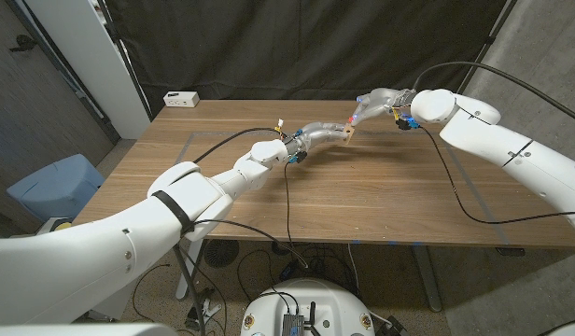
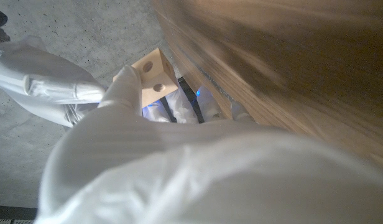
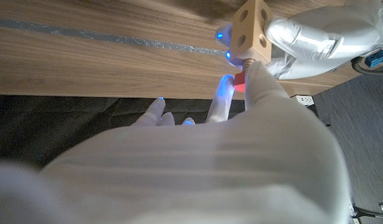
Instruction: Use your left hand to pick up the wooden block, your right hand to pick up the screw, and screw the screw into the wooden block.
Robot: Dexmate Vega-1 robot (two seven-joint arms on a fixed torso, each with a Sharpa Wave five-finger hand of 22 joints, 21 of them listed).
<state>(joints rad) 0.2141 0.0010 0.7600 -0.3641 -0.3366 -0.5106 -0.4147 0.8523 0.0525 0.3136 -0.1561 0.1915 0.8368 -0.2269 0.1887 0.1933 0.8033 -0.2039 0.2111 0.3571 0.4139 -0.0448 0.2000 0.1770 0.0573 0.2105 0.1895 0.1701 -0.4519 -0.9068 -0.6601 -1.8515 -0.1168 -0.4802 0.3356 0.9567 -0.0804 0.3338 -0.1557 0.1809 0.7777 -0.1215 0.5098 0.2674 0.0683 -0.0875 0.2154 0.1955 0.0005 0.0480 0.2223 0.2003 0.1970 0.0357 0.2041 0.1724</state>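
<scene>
Left hand: the left hand (image 1: 311, 135) reached out above the counter (image 1: 362, 201), its fingers (image 2: 126, 81) clamped on the wooden block (image 1: 346, 136).
Screw: its red head (image 3: 240, 81) sat just above the block, tip at a hole.
Right hand: the right hand (image 1: 379, 101) pinched the screw.
Progress: both picked up; driving it in seemingly remained.

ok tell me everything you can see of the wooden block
The block is a small oblong of pale, unfinished-looking wood with round holes drilled in its faces. The left hand holds it up off the table, tilted. The right hand brings a red-headed screw to one face, its shaft seemingly at a hole. How far it is in cannot be told.
</scene>
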